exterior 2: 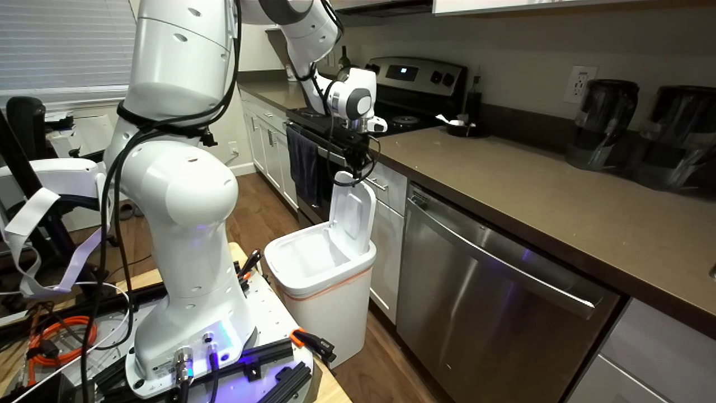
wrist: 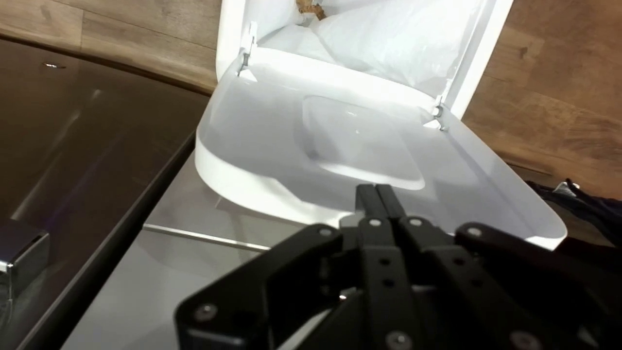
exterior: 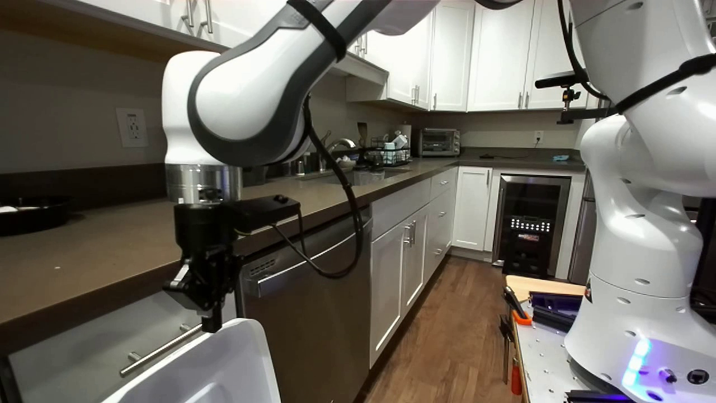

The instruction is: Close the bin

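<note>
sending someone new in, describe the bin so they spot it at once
Find the stainless-steel dishwasher under the brown counter. To its left, as you face it, a white bin stands on the wood floor. Unlike the white cabinet behind it, it has a rounded rim and a hinged lid standing raised.

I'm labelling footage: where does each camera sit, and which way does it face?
In an exterior view: sits near the robot base, facing along the counter toward the toaster oven; base, arm and jaws show.
In an exterior view: sits near the base, facing roughly the opposite way, toward the stove; the same parts show.
Wrist view: sits above the jaws, looking down at the raised lid and bin; of the robot, only closed jaws show.
Both exterior views share the dishwasher and lid.
</note>
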`<move>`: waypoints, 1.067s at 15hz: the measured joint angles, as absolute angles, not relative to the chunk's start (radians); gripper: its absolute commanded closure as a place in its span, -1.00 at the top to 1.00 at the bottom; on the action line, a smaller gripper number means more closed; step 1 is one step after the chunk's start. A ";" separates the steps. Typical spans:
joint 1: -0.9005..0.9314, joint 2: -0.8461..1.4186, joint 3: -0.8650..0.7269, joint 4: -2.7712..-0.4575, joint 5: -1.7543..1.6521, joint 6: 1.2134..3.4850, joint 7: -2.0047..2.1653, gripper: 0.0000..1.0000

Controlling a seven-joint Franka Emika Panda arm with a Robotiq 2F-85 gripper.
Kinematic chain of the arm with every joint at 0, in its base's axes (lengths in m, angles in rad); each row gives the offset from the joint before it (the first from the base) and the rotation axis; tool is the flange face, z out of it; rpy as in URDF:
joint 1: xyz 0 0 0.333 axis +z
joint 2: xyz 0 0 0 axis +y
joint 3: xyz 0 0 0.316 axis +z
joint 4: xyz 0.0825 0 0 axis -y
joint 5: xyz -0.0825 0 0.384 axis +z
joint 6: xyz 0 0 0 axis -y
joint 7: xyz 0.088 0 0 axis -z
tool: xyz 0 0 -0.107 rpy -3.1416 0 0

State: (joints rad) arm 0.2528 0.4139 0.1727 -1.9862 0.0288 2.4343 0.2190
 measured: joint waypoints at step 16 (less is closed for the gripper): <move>0.252 0.413 0.178 -2.044 0.028 2.521 0.157 -0.90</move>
State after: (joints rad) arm 0.2524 0.4128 0.1776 -2.0440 0.0284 2.5211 0.1569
